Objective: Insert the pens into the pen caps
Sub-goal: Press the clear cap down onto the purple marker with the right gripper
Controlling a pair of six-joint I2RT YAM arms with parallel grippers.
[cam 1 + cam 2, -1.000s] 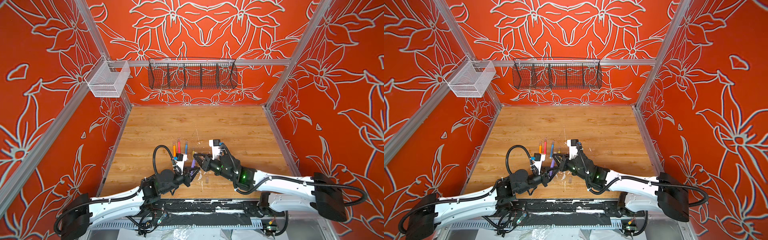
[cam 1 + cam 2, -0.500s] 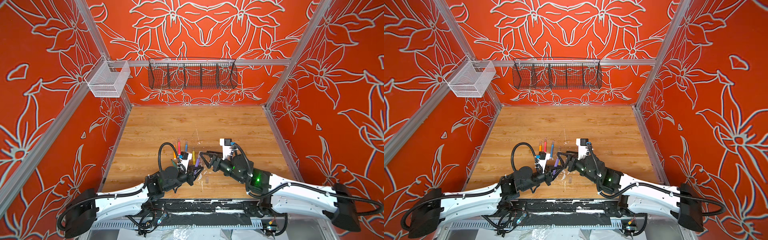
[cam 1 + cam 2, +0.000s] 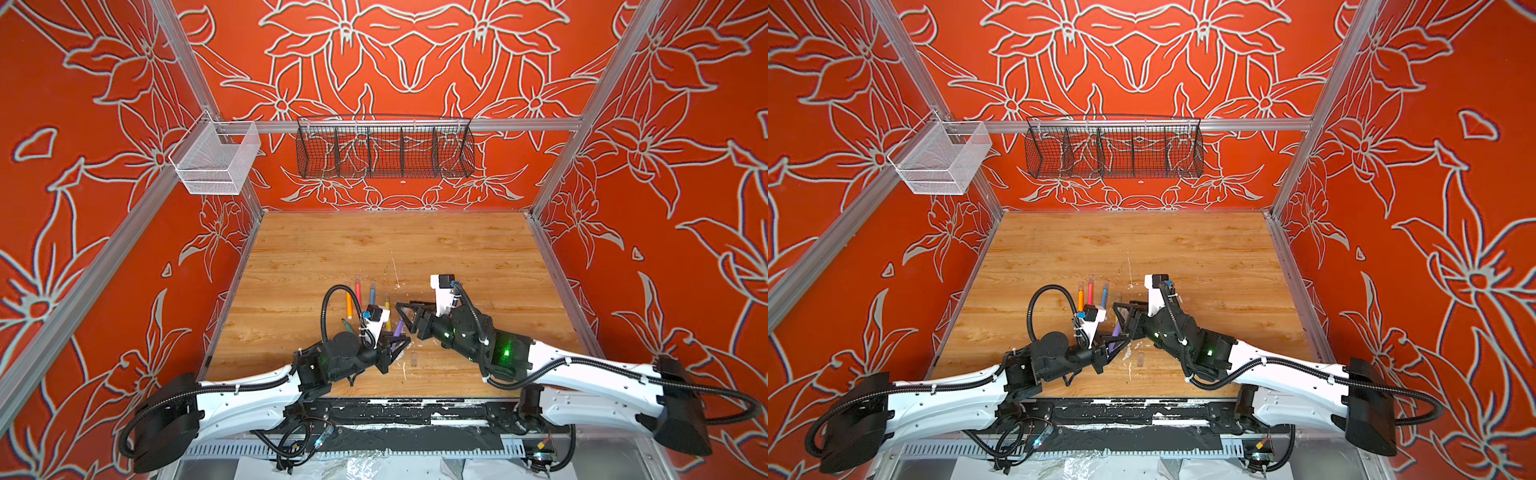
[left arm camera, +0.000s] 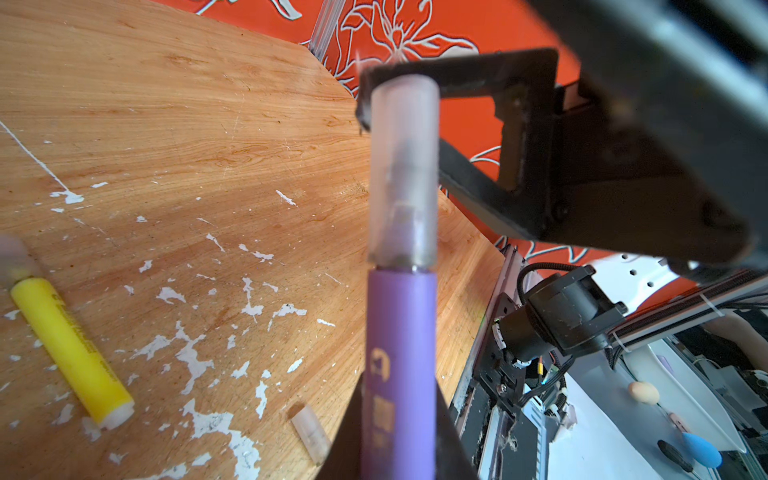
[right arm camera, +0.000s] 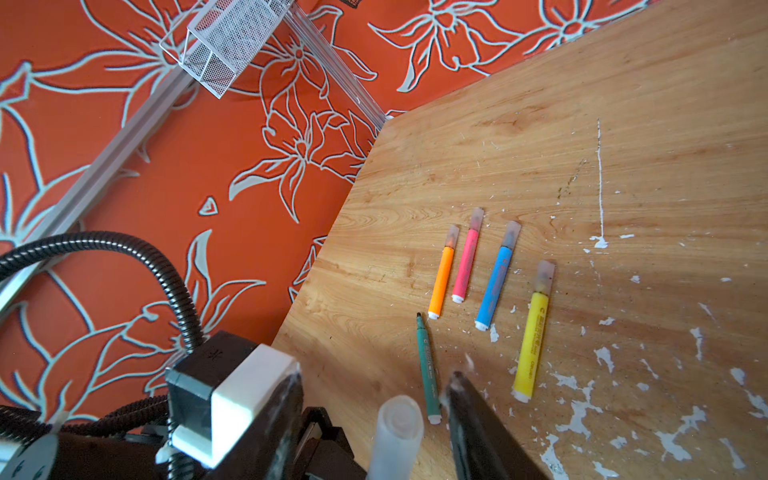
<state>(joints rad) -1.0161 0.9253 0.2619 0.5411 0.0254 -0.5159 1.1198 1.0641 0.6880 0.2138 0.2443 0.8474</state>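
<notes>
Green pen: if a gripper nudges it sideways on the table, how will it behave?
Likely rolls: the green pen is a slim round barrel lying flat on the wooden table. Probably stiff and light, since it looks like thin plastic. Its tip is uncapped, so dragging it tip-first could mark the wood.
</notes>
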